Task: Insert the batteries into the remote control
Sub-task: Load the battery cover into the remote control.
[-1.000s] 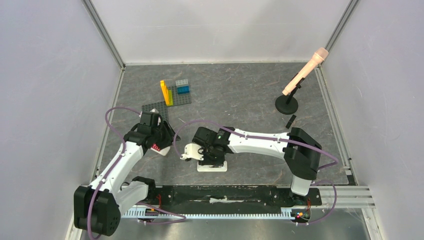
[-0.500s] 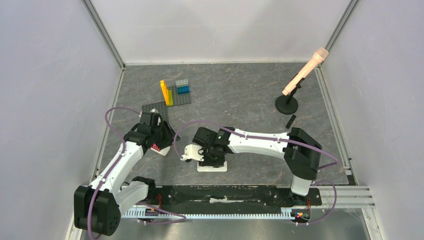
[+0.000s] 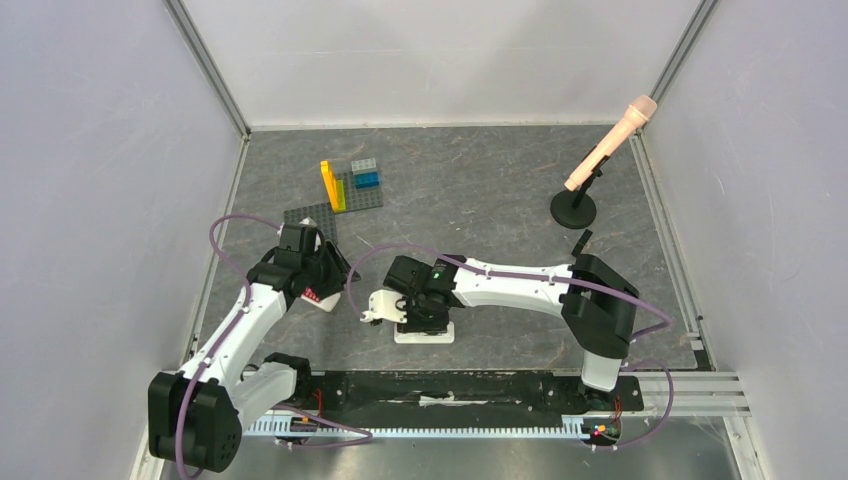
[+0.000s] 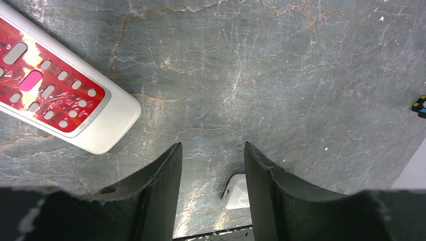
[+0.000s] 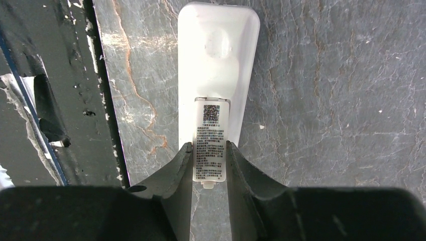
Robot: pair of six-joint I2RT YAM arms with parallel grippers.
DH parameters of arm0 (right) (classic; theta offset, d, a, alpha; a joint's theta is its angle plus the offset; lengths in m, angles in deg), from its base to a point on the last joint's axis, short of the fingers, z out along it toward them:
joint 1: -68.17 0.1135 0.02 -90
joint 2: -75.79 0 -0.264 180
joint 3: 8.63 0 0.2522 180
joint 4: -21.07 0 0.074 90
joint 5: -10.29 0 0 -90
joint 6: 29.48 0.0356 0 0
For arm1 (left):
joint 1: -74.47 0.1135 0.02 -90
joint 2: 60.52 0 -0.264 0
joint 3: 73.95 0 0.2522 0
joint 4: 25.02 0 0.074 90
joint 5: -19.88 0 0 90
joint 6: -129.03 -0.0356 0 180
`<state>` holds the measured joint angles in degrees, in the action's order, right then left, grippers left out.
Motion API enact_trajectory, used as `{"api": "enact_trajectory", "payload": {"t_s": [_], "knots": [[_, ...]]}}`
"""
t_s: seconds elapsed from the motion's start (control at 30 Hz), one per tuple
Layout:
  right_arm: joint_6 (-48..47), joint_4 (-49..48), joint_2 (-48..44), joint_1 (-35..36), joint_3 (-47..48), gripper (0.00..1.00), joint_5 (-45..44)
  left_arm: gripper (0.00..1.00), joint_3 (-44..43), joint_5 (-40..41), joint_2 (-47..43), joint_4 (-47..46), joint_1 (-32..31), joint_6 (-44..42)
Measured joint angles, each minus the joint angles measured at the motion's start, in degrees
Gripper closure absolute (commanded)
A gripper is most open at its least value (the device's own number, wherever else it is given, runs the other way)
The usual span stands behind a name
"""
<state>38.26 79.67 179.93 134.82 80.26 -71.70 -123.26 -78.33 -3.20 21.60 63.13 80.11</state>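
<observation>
the white remote control [image 5: 218, 55] lay back-up on the table [image 5: 326, 100] near its front edge, lengthwise to the right gripper [image 5: 209, 147]. that left its battery cover [image 5: 212, 125] facing the wrist. the jaws stood narrow, pinching the cover by its two long sides. judging by that hold, the aim was to slide the cover back on and close the compartment, so the batteries were most likely already in.

the left gripper [image 4: 213, 147] hovered with its jaws well apart and nothing between them. it hung just beside a second, red-faced remote [image 4: 55, 95], probably waiting to steady something. the small white piece [image 4: 237, 192] in its view was the end of the white remote control. no batteries showed in any view.
</observation>
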Motion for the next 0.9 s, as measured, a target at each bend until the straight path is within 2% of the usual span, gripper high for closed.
{"api": "enact_trajectory", "payload": {"t_s": [0.9], "knots": [[0.20, -0.20, 1.77, 0.00, 0.02, 0.89, -0.55, 0.45, 0.31, -0.92, -0.07, -0.20, 0.02, 0.00]]}}
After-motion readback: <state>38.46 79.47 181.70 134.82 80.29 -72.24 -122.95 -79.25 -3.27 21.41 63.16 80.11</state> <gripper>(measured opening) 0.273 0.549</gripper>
